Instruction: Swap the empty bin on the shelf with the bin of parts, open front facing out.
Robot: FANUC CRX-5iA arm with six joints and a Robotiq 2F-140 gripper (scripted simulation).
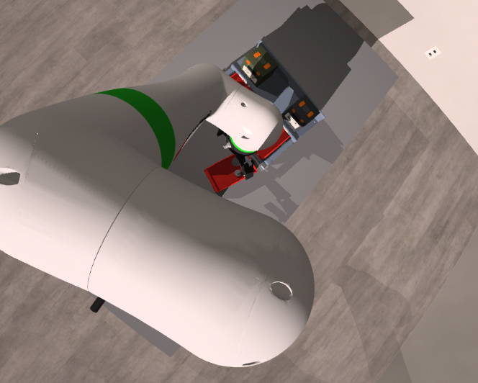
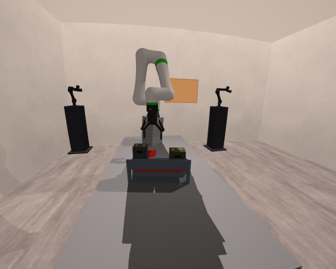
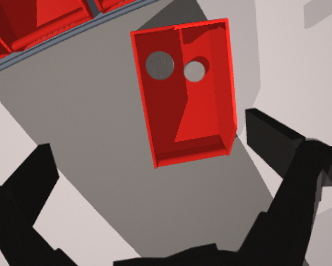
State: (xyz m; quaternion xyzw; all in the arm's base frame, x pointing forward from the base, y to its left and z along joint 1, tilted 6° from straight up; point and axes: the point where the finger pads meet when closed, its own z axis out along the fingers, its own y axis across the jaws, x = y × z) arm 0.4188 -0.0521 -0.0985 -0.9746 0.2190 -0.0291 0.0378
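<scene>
The red open bin with parts [image 1: 223,175] [image 2: 152,153] [image 3: 205,120] sits upright on the table in front of the shelf [image 2: 158,179] [image 3: 30,53]. Two round grey parts show inside it, toward the shelf-side end. My gripper [image 1: 234,153] [image 2: 153,137] [image 3: 150,143] is open and empty above this bin, pointing down, with its fingers spread to either side in the wrist view. The middle shelf bin [image 2: 159,171] [image 3: 40,22] is partly visible in the wrist view, and no parts show in the visible section. The arm hides it in the top view.
On the shelf top stand a dark green box [image 1: 261,68] [image 2: 177,153] and a dark grey box [image 1: 301,112] [image 2: 139,151]. Another red bin [image 1: 275,146] [image 3: 110,3] is beside the middle one. The shelf's front lip lies close to the table bin.
</scene>
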